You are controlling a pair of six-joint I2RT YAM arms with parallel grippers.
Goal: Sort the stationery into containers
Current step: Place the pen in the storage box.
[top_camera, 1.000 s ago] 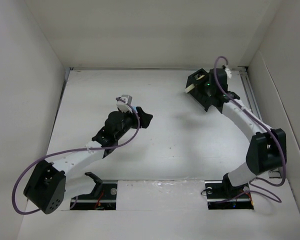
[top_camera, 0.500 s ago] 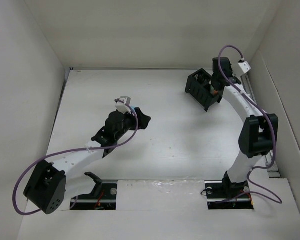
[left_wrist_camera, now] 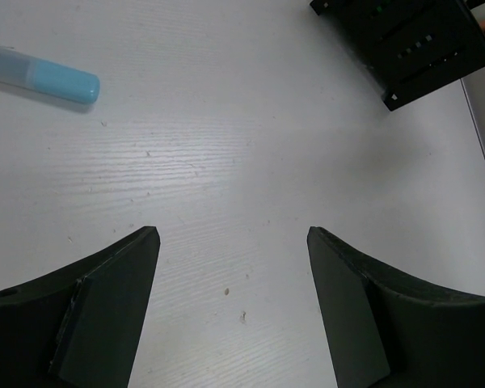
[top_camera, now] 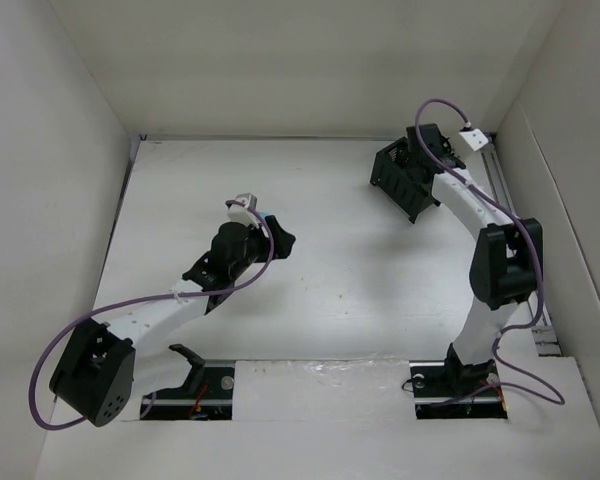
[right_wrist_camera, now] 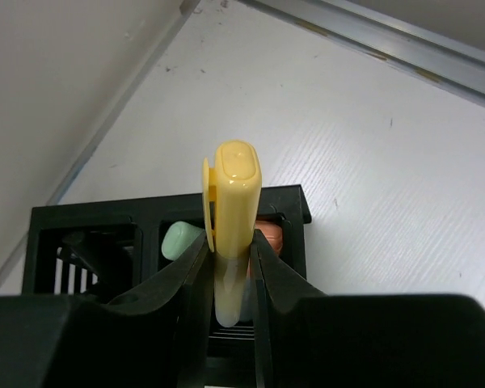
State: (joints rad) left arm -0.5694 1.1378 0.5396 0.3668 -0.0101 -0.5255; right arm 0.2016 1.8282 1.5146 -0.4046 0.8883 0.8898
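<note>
The black mesh organizer (top_camera: 402, 180) stands at the back right of the table. My right gripper (top_camera: 427, 150) is above its far side. In the right wrist view the gripper (right_wrist_camera: 231, 242) is shut on a yellow marker (right_wrist_camera: 234, 202) held upright over the organizer (right_wrist_camera: 89, 226). A green marker end (right_wrist_camera: 180, 240) and an orange one (right_wrist_camera: 271, 234) sit in its compartments. My left gripper (top_camera: 280, 238) is open and empty at mid-table; it also shows in the left wrist view (left_wrist_camera: 233, 234). A pale blue marker (left_wrist_camera: 42, 74) lies flat beyond it to the left. The organizer (left_wrist_camera: 412, 44) is far ahead on the right.
White walls enclose the table on the left, back and right. A metal rail (right_wrist_camera: 372, 40) runs along the floor beside the organizer, also in the top view (top_camera: 502, 190). The right arm's cable (top_camera: 440, 105) loops above the organizer.
My right arm has barely moved, its gripper still over the organizer's far side. The left gripper shifted slightly.
</note>
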